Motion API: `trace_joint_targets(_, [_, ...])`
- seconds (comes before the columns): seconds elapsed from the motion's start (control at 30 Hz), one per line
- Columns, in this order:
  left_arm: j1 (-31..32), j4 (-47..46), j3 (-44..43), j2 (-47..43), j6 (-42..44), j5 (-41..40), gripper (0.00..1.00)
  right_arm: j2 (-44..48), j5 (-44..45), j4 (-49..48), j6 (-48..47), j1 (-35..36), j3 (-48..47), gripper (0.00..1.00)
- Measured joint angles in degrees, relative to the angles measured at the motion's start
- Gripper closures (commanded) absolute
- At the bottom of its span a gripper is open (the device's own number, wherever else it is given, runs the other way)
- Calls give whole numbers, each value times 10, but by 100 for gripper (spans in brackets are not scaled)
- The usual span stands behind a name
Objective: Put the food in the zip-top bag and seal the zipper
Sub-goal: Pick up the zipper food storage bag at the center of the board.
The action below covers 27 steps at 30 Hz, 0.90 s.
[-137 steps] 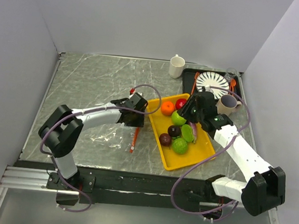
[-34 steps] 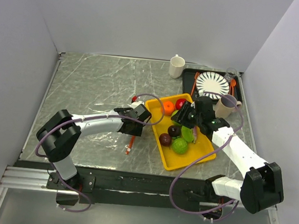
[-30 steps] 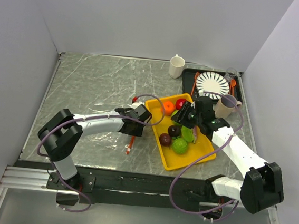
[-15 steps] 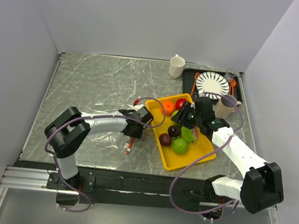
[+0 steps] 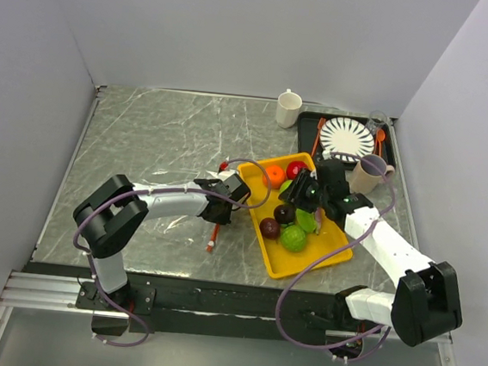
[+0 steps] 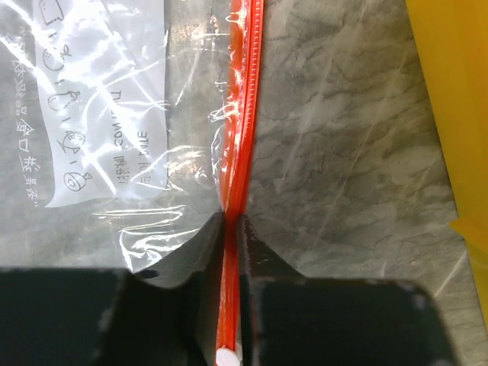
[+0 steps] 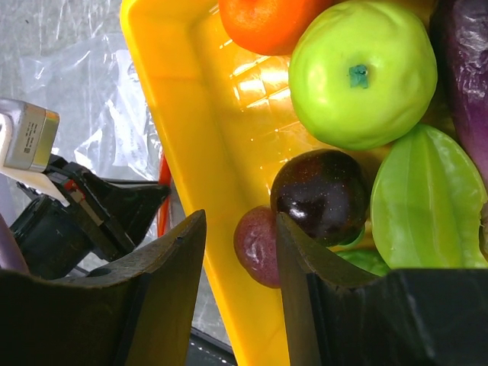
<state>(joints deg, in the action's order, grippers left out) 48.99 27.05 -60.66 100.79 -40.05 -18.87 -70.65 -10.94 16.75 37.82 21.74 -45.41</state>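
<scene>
The clear zip-top bag [image 5: 180, 220] lies flat on the table left of the yellow tray [image 5: 328, 256]. My left gripper [image 5: 228, 195] is shut on its orange-red zipper [image 5: 214, 232]. In the left wrist view the gripper [image 6: 232, 223] pinches the zipper [image 6: 245, 99] beside the bag [image 6: 107, 114]. My right gripper [image 5: 300, 194] hovers open over the tray's fruits. In the right wrist view the gripper [image 7: 238, 232] is empty above an orange fruit [image 7: 274, 19], a green apple [image 7: 358, 72], a dark purple fruit [image 7: 320, 194] and a reddish-purple one [image 7: 259, 244]. A red fruit [image 5: 295, 169] sits at the tray's far end.
A white mug [image 5: 287, 108] stands at the back. A black tray holding a striped plate [image 5: 347, 138] and an orange spoon [image 5: 380, 137] sits at the back right, with a tan cup [image 5: 370, 171] in front of it. The yellow tray's rim [image 7: 191, 114] is near the left gripper.
My left gripper has moved slightly nearer with the zipper, close to the tray's edge. My right gripper has come left and down over the fruits.
</scene>
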Motion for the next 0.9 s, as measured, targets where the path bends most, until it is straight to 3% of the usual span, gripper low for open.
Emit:
trace_joint_targets(0.07, [0, -1, 0, 0, 0, 0, 99, -1, -2, 0, 0, 0, 0, 51])
trace_joint_targets(0.1, [0, -1, 0, 0, -1, 0, 99, -1, -3, 0, -1, 0, 0, 51])
trace_joint_targets(0.53, [0, 20, 3, -59, -6, 2, 99, -9, -56, -23, 3, 11, 0, 51])
trace_joint_targets(0.9, [-6, 43, 26, -188, -27, -6, 99, -101, -110, -92, 56, 110, -24, 51])
